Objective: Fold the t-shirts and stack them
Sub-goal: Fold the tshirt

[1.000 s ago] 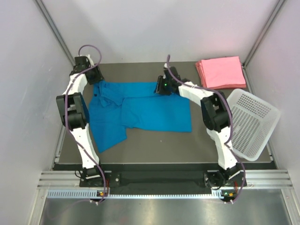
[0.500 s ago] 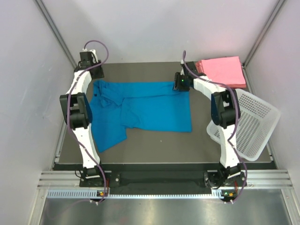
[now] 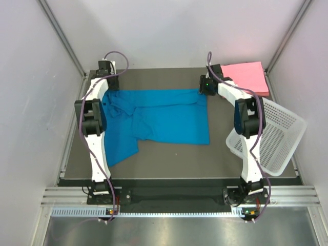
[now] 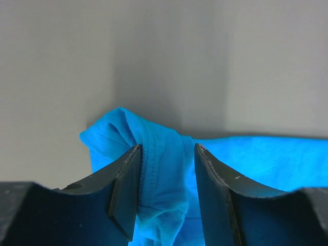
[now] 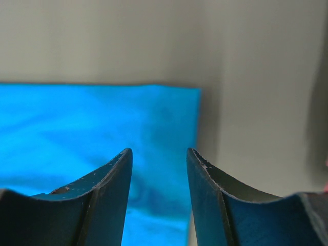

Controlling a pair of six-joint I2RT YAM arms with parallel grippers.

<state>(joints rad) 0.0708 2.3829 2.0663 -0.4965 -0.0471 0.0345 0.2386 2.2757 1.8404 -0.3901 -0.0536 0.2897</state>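
A bright blue t-shirt [image 3: 164, 120] lies spread on the dark table [image 3: 169, 159], one sleeve trailing toward the near left. My left gripper [image 3: 106, 87] is at its far left corner. In the left wrist view that gripper [image 4: 166, 148] stands open around a bunched fold of the blue cloth [image 4: 159, 174], which touches the left finger [image 4: 125, 184] only. My right gripper [image 3: 203, 90] is at the shirt's far right corner. Seen from the right wrist, the gripper [image 5: 159, 151] is open above the flat blue cloth [image 5: 77, 128], with nothing between its fingers. Folded pink t-shirts [image 3: 246, 78] lie at the back right.
A white perforated basket [image 3: 271, 138] sits tilted at the table's right edge, beside my right arm. Grey walls close in the left, back and right sides. Bare table shows in front of the shirt.
The right arm has reached slightly farther back. The right gripper has moved right, from mid-shirt to the far right corner. The left gripper has stayed at the far left corner.
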